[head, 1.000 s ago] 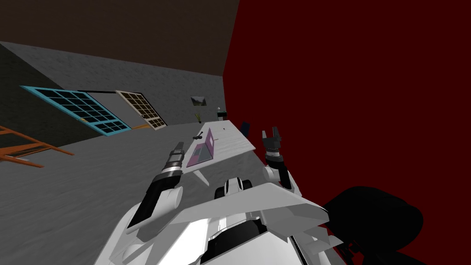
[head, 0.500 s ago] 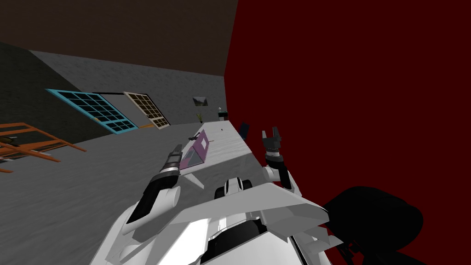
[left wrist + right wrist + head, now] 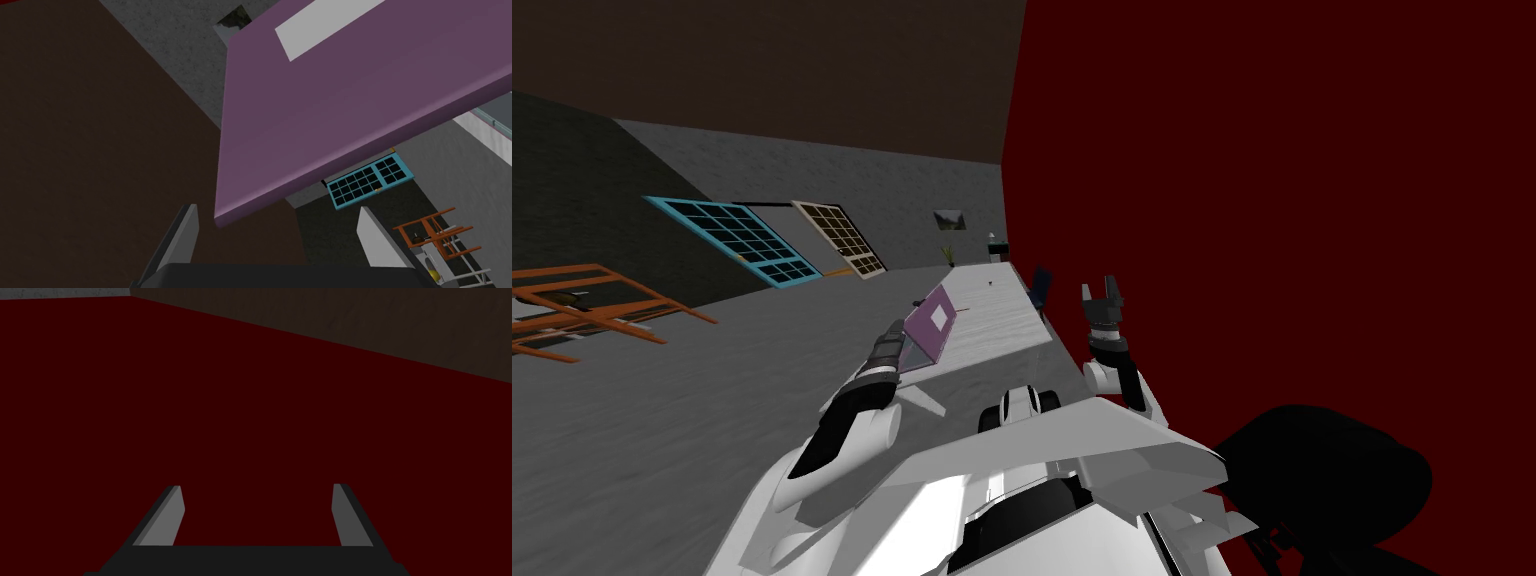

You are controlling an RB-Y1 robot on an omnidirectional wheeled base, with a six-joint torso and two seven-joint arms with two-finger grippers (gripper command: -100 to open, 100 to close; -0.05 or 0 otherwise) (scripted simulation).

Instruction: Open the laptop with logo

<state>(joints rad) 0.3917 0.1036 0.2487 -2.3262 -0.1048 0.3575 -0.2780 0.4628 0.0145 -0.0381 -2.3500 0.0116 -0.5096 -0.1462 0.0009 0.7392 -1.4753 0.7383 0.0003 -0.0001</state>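
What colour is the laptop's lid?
The laptop lid is purple, with a light grey logo patch; clearest in the left wrist view.

A long, pale grey table [image 3: 1002,325] runs from near to far beside the dark red wall [image 3: 1272,200] on the right. Near its near left corner stands a purple laptop [image 3: 930,328], its lid raised and showing a white rectangle on its outer face. Just beyond it, at the left edge, lies a small dark object [image 3: 919,301]. Farther along, mid-table, sits a tiny dark speck [image 3: 992,283], too small to identify.
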